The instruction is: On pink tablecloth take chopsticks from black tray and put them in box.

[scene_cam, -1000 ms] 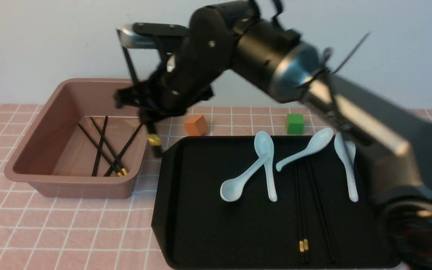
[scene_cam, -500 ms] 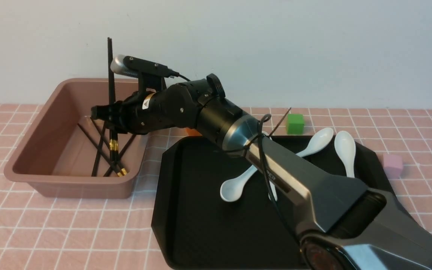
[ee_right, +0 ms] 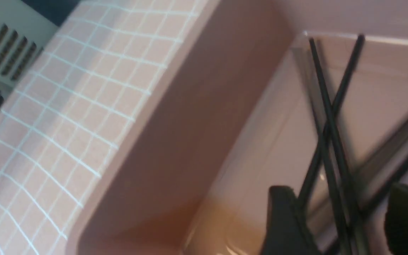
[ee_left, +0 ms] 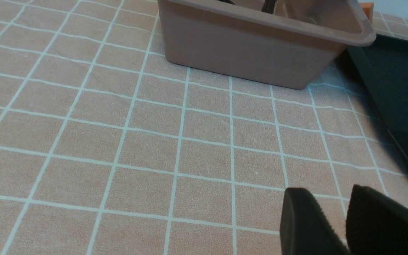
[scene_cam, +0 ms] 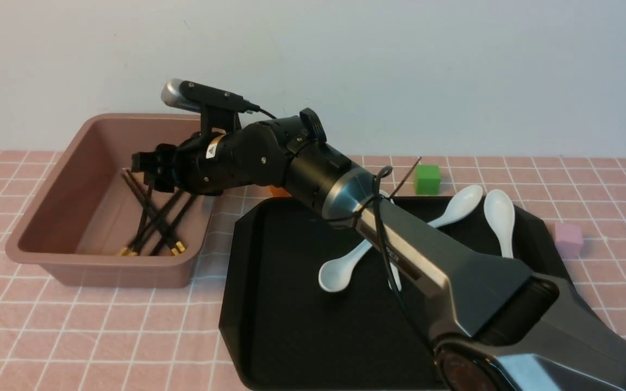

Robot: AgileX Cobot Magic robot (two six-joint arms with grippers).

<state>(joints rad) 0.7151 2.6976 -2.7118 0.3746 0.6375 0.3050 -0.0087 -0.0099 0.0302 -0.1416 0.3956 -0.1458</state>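
pink gridded tablecloth (scene_cam: 101, 326) underlies all; right jaws stand parted inside the box (scene_cam: 117, 269); lifting carelessly could snag crossed chopsticks (scene_cam: 152, 214).

The robot arm (scene_cam: 400, 233) working over a grid-patterned pink tablecloth (scene_cam: 74, 326) before a plain wall (scene_cam: 454, 70) suggests a lab, though the room type stays uncertain.

The robot's right arm (scene_cam: 432, 260) hides the middle of the black tray (scene_cam: 313, 326) and most of the orange block (scene_cam: 279, 191), the claw (scene_cam: 156, 167) covers bits of the black sticks (scene_cam: 150, 206), the picture by the left claw (ee_left: 328, 226) chops off the box (ee_left: 246, 42), and the right claw's own picture looks blurry.
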